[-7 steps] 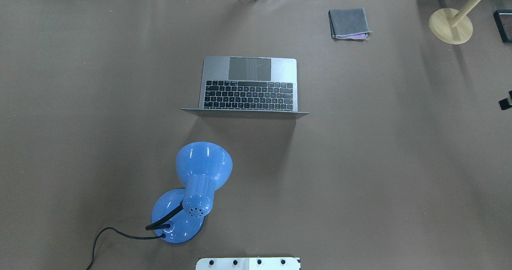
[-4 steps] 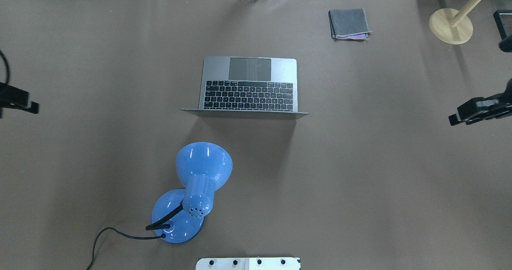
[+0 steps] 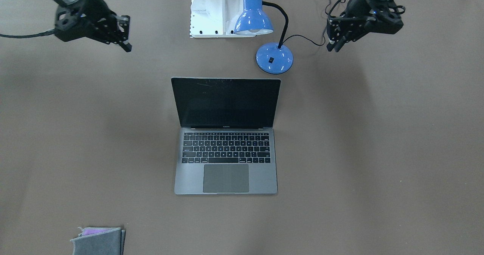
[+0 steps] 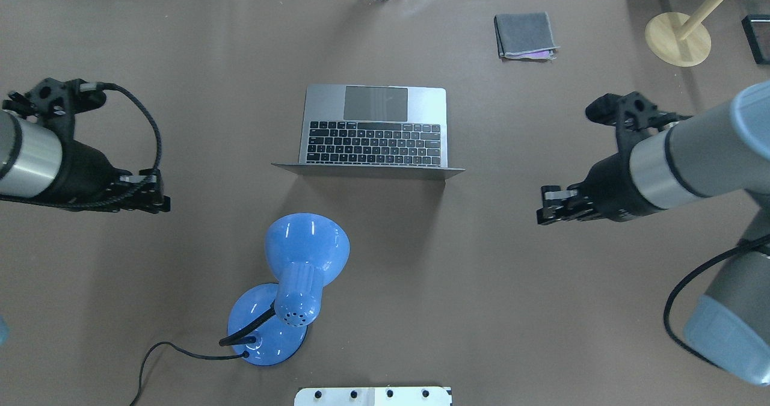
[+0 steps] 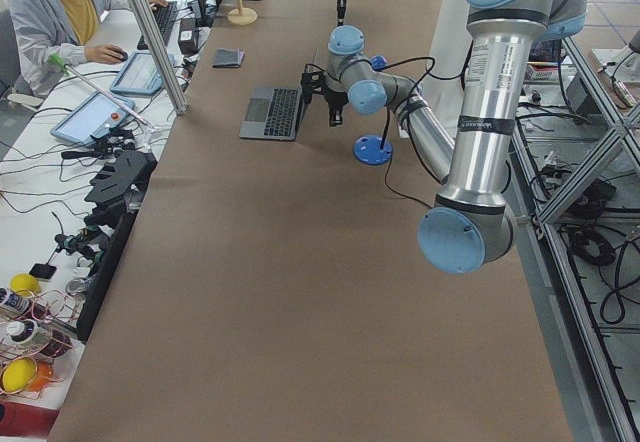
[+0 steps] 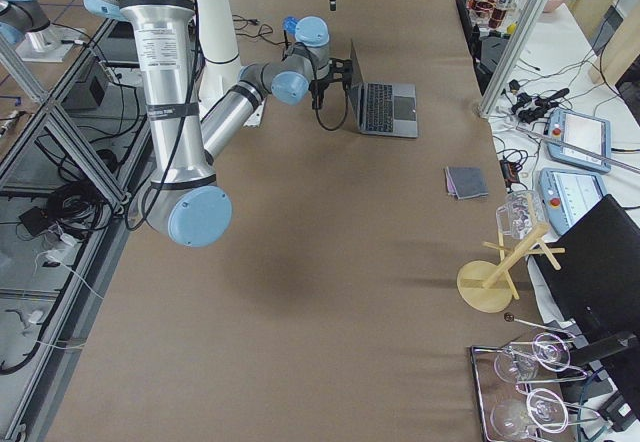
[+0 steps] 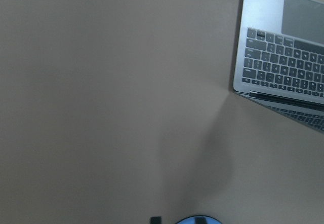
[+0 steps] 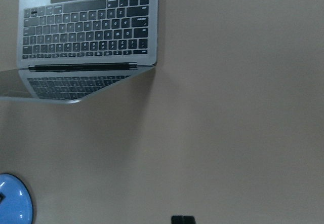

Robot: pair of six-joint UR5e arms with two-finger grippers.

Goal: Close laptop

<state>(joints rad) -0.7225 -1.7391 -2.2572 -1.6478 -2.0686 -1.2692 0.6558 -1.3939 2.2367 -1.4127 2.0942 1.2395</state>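
The laptop (image 4: 373, 129) is space-grey and stands open in the middle of the table, lid upright, black screen (image 3: 226, 102) facing away from the robot. It also shows in the left wrist view (image 7: 283, 62) and the right wrist view (image 8: 86, 31). My left gripper (image 4: 163, 201) hangs above the table well to the laptop's left and is partly open, closing, and empty; it also shows in the front view (image 3: 332, 48). My right gripper (image 4: 541, 213) hangs above the table to the laptop's right, shut and also empty, and shows in the front view (image 3: 127, 47).
A blue desk lamp (image 4: 304, 255) with a black cord stands between the laptop and the robot base, near the left gripper's side. A folded grey cloth (image 4: 524, 35) lies at the far right. A wooden stand (image 4: 678, 39) is at the far right corner.
Both arms have swung in from the table's sides toward the laptop, left from the left edge and right from the right edge. The laptop and lamp have not moved.
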